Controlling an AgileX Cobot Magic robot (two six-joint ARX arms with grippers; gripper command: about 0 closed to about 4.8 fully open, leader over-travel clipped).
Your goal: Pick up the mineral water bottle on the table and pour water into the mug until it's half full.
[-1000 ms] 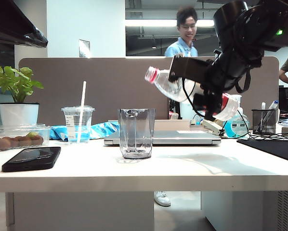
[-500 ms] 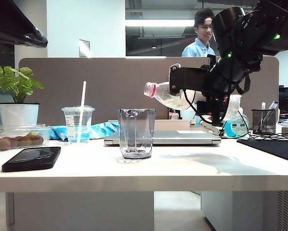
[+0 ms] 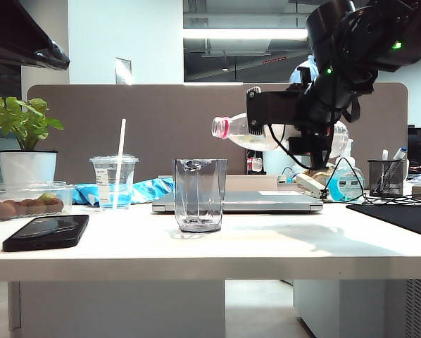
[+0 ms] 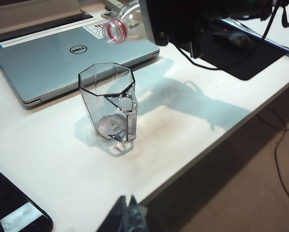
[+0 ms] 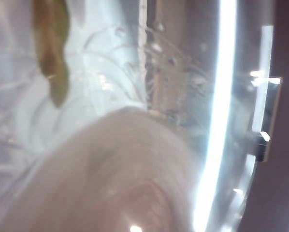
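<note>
I watched a wide white table [image 3: 281, 246], and I place everything against the mug [image 3: 200, 195] standing on it near the front edge. The mug was clear, faceted and looked nearly empty. Behind it lay a closed silver laptop [image 3: 239, 202]. Off to one side sat a black phone [image 3: 46, 232] and a lidded cup with a straw [image 3: 114, 181].

Above the mug and to the robot's right, the right gripper [image 3: 284, 127] was clamped around the body of the water bottle [image 3: 242, 132]. The bottle lay almost level, its uncapped red-ringed mouth [image 4: 115, 30] just short of being over the mug. No stream was visible. The right wrist camera showed only blurred clear plastic pressed close.

The left gripper [image 4: 126, 217] hung on the near side of the mug, only its dark tips in view, apparently empty; it was closed.

I judged the thin ribbed bottle light, squashy and slick. It is best gripped mid-body, gently, since squeezing could spurt water. The mug looked rigid but easy to tip.
</note>
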